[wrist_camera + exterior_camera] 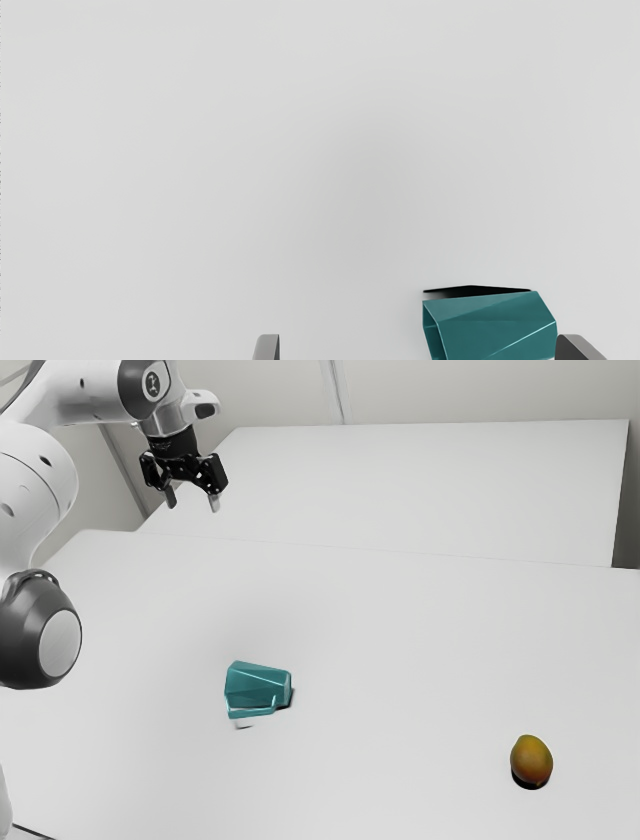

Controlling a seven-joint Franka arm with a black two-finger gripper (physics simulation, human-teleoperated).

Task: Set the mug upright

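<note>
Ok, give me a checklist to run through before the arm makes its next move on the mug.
1. Jaws open: ok, they stand wide apart.
2. Jaws free of any load: ok, nothing is between them in the exterior view.
3. Jaws lined up with the mug: not ok, in the wrist view it lies off the middle of their gap.
4. Mug upright: not ok, it lies on its side on the table.
5. Fruit clear of the mug: ok, well apart.
6. Mug empty: cannot tell.
</note>
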